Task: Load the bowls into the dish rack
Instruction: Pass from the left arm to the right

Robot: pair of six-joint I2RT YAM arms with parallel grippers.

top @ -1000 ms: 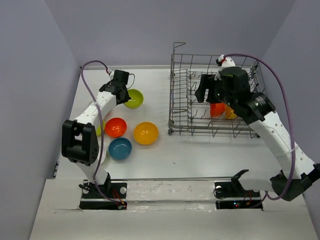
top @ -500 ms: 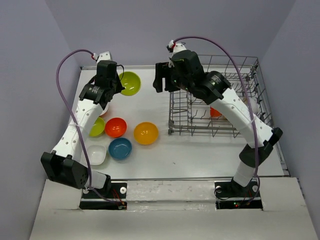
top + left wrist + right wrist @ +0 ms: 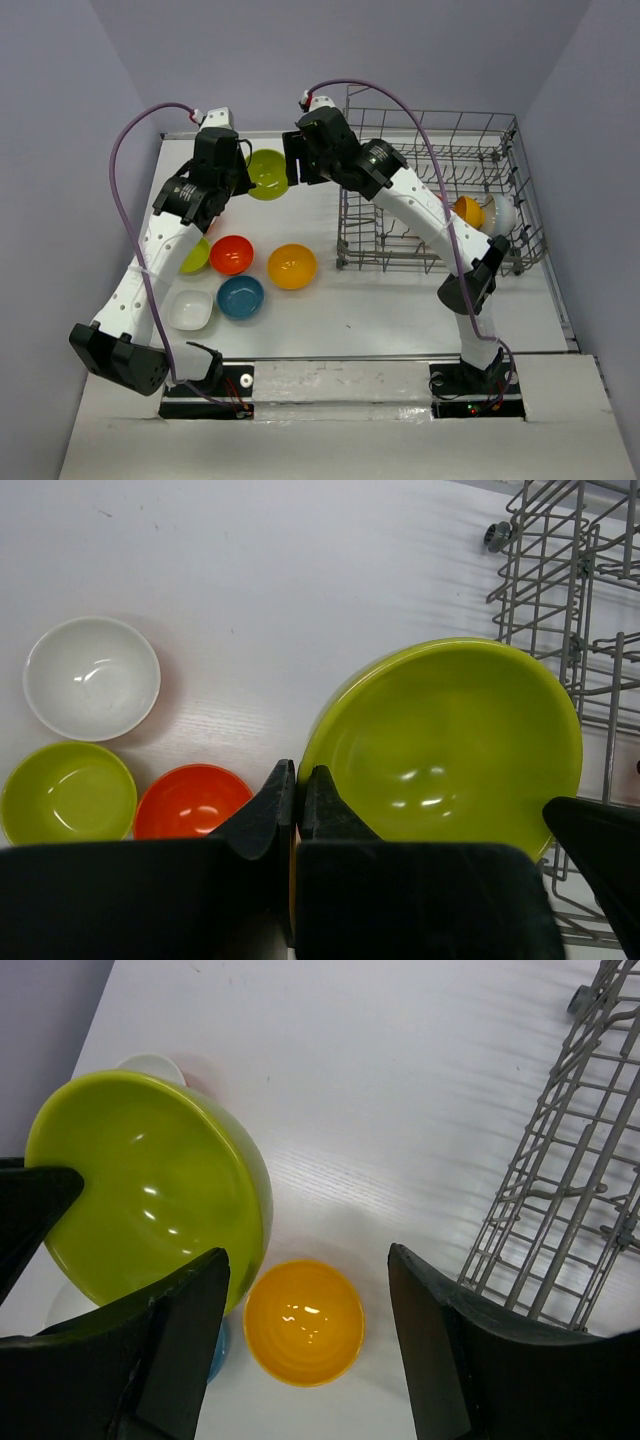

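Observation:
My left gripper point(image 3: 297, 780) is shut on the rim of a lime green bowl point(image 3: 450, 740), held up above the table's far side point(image 3: 265, 173). My right gripper point(image 3: 308, 1290) stands open just right of that bowl point(image 3: 150, 1190), its left finger by the bowl's edge, nothing between the jaws. In the top view the right gripper point(image 3: 292, 165) is left of the dish rack point(image 3: 440, 190). Below lie an orange-yellow bowl point(image 3: 304, 1322), a red-orange bowl point(image 3: 231, 254), a blue bowl point(image 3: 241, 297), a squarish white bowl point(image 3: 189, 310) and a second lime bowl point(image 3: 68, 792).
An orange bowl point(image 3: 468, 211) and a white bowl point(image 3: 500, 212) sit at the rack's right end. A round white bowl point(image 3: 92, 677) rests on the table near the left wall. The rack's left wall point(image 3: 570, 1200) rises close to my right gripper.
The left gripper lifted the lime bowl off the table and carried it mostly straight up. The right arm swung left out of the rack toward that bowl, its jaws narrowing a little.

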